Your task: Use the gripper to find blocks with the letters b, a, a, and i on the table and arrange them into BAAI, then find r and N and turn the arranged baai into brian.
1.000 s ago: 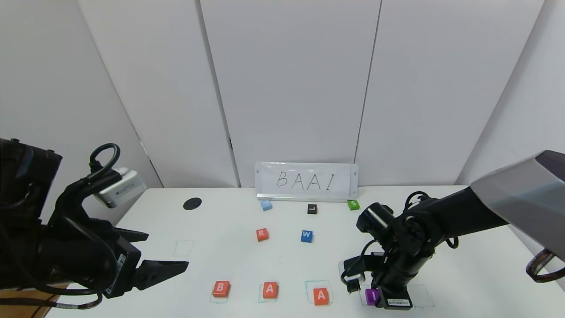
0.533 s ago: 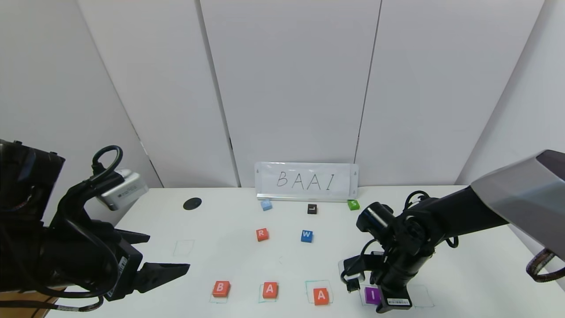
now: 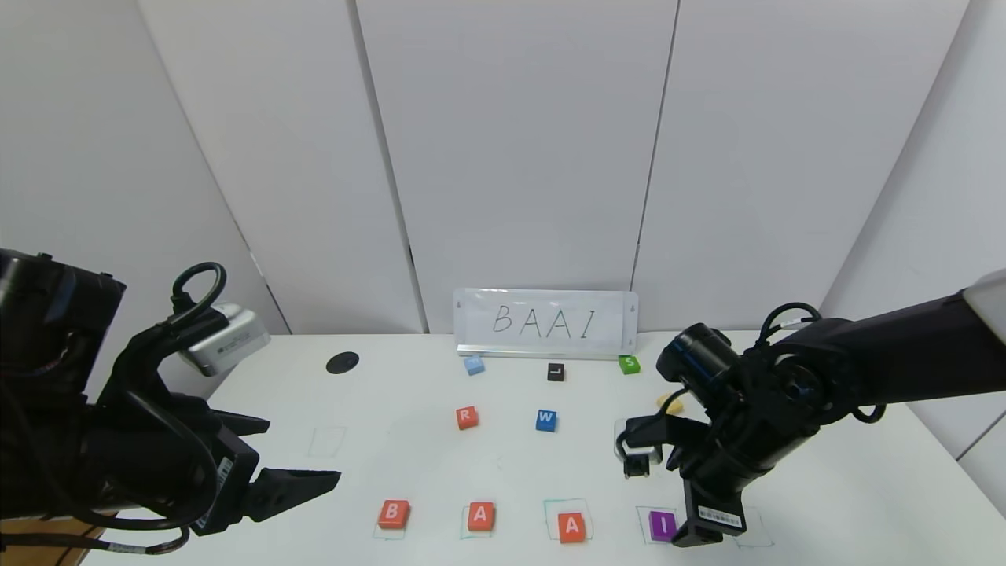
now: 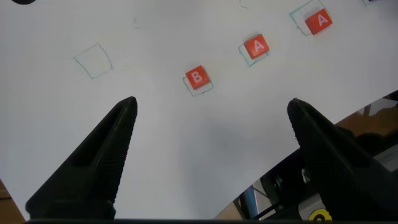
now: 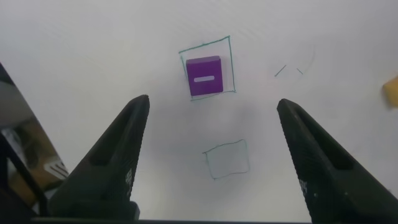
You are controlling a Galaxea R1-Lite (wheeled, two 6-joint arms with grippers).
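The blocks [image 3: 526, 519] were lined up along the table's [image 3: 825, 487] near edge, the purple I just beside the wide-open, empty right gripper [image 3: 692, 523]. R [image 3: 467, 417], W [image 3: 546, 420], L [image 3: 556, 372], S [image 3: 629, 364] and a pale-blue block [image 3: 473, 365], possibly N, were seen behind; the left gripper [image 3: 275, 460] hung spread wide.

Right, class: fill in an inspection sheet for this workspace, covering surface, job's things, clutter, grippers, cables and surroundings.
Surface: white table with green drawn squares and a black spot.
Job's things: B, A, A and purple I in a near row, each on a square; R behind them.
Clutter: W, L, S, pale blue block, a yellow thing partly hidden.
Grippers: left gripper open, empty, beside B; right gripper open above I, apart from it.
Cables: black loops on both arms.
Surroundings: BAAI sign at the white wall panels.
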